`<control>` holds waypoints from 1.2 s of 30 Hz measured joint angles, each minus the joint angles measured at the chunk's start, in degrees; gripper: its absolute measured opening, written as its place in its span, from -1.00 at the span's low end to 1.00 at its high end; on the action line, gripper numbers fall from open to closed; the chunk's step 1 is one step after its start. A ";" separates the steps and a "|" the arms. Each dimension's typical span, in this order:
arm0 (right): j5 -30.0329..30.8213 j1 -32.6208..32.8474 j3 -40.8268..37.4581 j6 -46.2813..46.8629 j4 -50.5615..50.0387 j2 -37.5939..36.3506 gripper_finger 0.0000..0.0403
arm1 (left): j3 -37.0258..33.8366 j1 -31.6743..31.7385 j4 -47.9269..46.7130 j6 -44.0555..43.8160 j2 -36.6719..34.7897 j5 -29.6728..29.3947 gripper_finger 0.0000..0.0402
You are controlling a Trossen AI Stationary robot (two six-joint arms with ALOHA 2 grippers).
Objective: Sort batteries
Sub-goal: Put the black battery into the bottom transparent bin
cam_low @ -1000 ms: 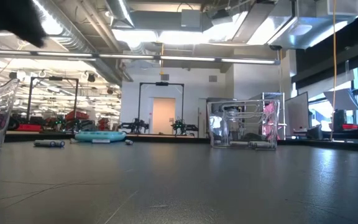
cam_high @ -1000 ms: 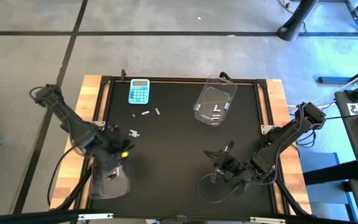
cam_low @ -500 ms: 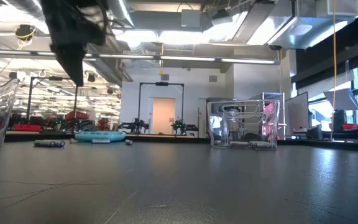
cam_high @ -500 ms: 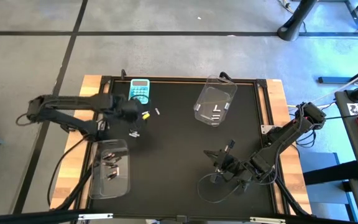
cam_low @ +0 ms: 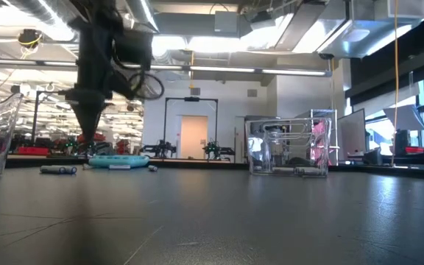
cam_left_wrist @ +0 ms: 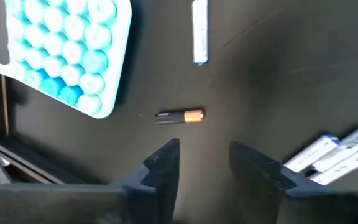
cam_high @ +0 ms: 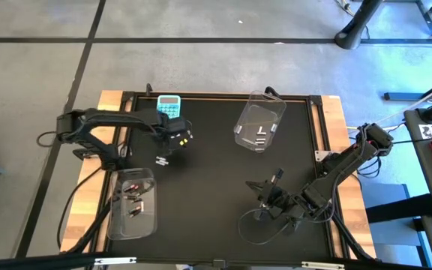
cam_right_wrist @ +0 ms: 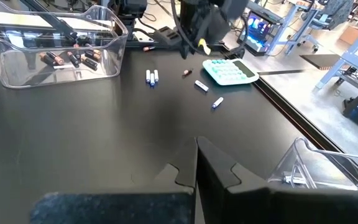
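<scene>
While your left gripper (cam_left_wrist: 204,163) hangs over the far left part of the surface (cam_high: 216,187), its fingers stand apart with nothing between them, released. Just ahead of those fingers lies a dark battery (cam_left_wrist: 179,116) with an orange end, flat on the surface and beside the calculator (cam_left_wrist: 61,50). One white battery (cam_left_wrist: 199,31) lies farther on, apart from the dark one. A cluster of white batteries (cam_left_wrist: 331,152) lies off to one side, touching each other. From above, you see the left gripper (cam_high: 177,138) just near the calculator (cam_high: 168,109), with the white cluster (cam_high: 163,160) a little nearer the front edge. The left bin (cam_high: 132,202), at the front left, holds several dark batteries (cam_high: 133,201) with red. The far bin (cam_high: 260,120), lying tilted near the far edge, holds a few white batteries (cam_high: 262,135). Your right gripper (cam_right_wrist: 196,165) is clenched, fingers pressed together, empty, resting low over the front right of the surface. In the low view the left arm comes down toward the calculator (cam_low: 116,161), and a battery (cam_low: 58,170) lies left of it.
</scene>
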 joint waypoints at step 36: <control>-2.60 0.00 0.02 0.05 -0.22 0.00 -0.97 | -6.14 6.91 10.83 31.98 12.77 -2.20 -0.42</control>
